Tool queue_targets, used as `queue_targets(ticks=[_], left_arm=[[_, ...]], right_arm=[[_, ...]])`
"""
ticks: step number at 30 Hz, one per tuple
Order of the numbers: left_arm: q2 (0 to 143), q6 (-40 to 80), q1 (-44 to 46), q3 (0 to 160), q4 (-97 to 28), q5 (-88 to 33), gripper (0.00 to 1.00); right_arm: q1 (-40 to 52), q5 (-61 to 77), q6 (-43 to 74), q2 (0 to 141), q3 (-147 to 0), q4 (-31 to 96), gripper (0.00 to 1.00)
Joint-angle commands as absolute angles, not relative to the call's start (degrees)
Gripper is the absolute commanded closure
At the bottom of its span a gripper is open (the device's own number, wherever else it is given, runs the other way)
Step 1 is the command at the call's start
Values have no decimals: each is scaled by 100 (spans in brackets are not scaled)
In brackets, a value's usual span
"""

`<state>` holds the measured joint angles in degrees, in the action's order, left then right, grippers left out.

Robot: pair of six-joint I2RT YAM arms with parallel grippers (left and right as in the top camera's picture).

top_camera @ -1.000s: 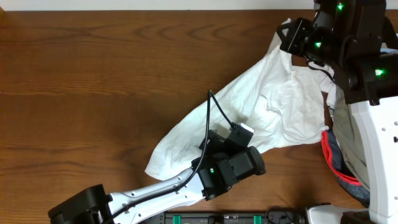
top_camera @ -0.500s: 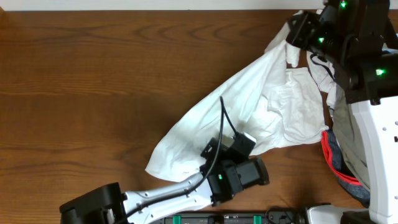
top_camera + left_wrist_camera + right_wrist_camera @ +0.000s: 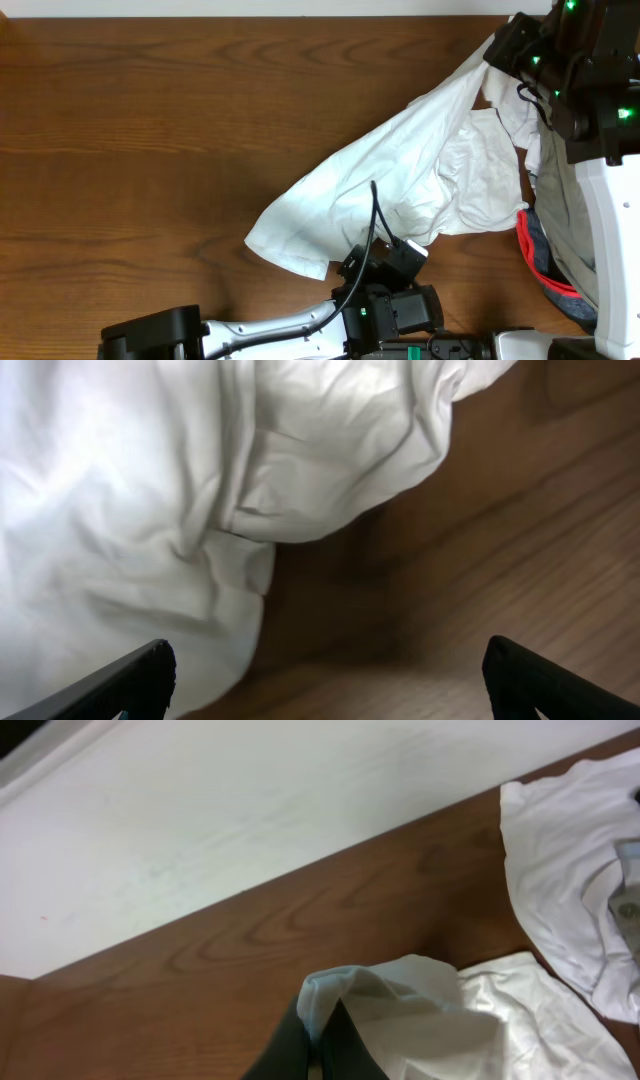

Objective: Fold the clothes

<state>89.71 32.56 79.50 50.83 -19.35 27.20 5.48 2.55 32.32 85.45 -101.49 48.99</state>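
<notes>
From above, we see the white garment [image 3: 400,175] lying wrinkled across the table [image 3: 150,130], stretched on a diagonal from its low corner near the front edge up to the far right corner. There the right gripper [image 3: 503,48] has pinched its upper end, and the cloth rises off the wood to meet it. The left gripper [image 3: 405,252] sits just beside the garment's near edge, at the front of the table. A pile of other clothes [image 3: 545,215], greyish with a red strip, lies along the right edge under the right arm.

In the left wrist view, the left gripper [image 3: 330,690] stands wide, its two dark fingertips [image 3: 135,682] at the bottom corners with nothing between them. The white garment [image 3: 150,490] fills the upper left; bare table [image 3: 500,530] shows to the right.

In the right wrist view, the right gripper [image 3: 320,1038] is clamped tight on a bunched fold of the white garment [image 3: 400,995]. More white cloth [image 3: 560,850] lies on the table [image 3: 250,950] at the right; we cannot tell whether it is the same piece. A pale wall [image 3: 200,810] runs behind.
</notes>
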Motion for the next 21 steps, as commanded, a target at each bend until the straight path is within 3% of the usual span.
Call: queue_targets(ticks=[1, 5, 12, 21], left_arm=[[8993, 3717, 8034, 5188, -1850, 2281, 2], [8995, 3717, 8034, 5186, -1765, 1841, 1], [9483, 3828, 7878, 5135, -1765, 1865, 9], [9898, 3822, 7026, 5135, -1723, 1865, 10]], right_arm=[[489, 172, 3310, 8545, -10276, 4965, 99], [489, 176, 3271, 8545, -10276, 5041, 99], [489, 196, 3273, 8545, -10276, 5148, 99], [489, 196, 3271, 8545, -10274, 5227, 99]])
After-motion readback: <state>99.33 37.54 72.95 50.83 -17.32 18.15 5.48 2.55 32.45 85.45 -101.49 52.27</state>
